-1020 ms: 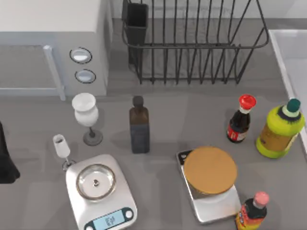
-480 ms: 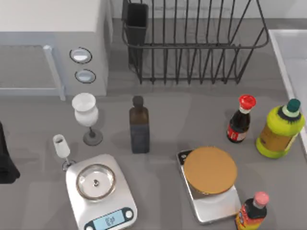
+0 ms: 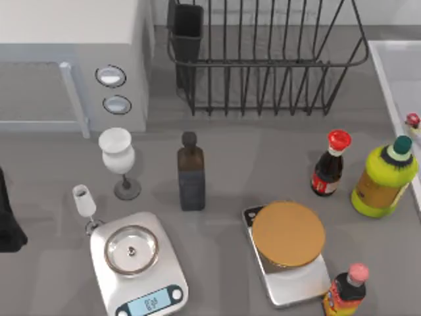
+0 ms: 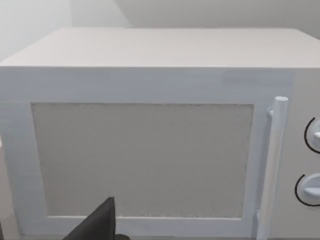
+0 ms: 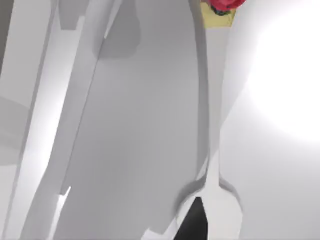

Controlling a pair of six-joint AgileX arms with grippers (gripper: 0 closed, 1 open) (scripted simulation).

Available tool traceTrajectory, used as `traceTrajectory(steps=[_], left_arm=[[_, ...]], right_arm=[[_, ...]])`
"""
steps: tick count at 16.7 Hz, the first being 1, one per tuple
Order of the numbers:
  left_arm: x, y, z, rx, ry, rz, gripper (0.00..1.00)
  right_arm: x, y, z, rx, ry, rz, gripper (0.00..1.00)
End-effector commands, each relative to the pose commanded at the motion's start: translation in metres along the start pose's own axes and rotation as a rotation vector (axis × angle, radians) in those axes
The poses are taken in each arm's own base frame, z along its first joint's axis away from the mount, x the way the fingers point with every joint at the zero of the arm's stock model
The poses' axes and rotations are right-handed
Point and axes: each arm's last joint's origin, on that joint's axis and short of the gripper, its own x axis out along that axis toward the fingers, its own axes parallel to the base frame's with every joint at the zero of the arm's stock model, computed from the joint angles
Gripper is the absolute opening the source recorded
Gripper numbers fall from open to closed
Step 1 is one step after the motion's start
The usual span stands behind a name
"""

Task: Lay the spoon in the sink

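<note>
**At three o'clock, spoon by the sink's rim**

At the table's three o'clock edge we see the large pale rectangular sink [image 3: 402,72]. The pale grey, red-tipped spoon [image 5: 220,200] is at its rim. We cannot tell our right gripper's [image 5: 194,220] grip. Our left gripper [image 4: 100,222] sits at nine o'clock facing the white box-shaped microwave [image 4: 150,80], and we cannot tell its state either.

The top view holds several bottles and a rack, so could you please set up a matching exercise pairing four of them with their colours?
Things:
1. dish rack
2. big bottle beside the sink
3. disc on the right scale
4. cap of the small sauce bottle

Colours:
A. red
B. yellow-green
C. black
D. golden brown

Pairs: 1-C, 2-B, 3-D, 4-A
</note>
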Motion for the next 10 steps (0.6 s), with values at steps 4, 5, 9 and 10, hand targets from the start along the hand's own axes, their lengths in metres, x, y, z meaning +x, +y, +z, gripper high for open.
traceTrajectory(steps=[4,5,9,10], left_arm=[[0.0,0.0,0.0,0.0,0.0,0.0,1.0],[0.0,0.0,0.0,0.0,0.0,0.0,1.0],[0.0,0.0,0.0,0.0,0.0,0.0,1.0],[0.0,0.0,0.0,0.0,0.0,0.0,1.0]], right_arm=[[0.0,0.0,0.0,0.0,0.0,0.0,0.98],[0.0,0.0,0.0,0.0,0.0,0.0,1.0],[0.0,0.0,0.0,0.0,0.0,0.0,1.0],[0.0,0.0,0.0,0.0,0.0,0.0,1.0]])
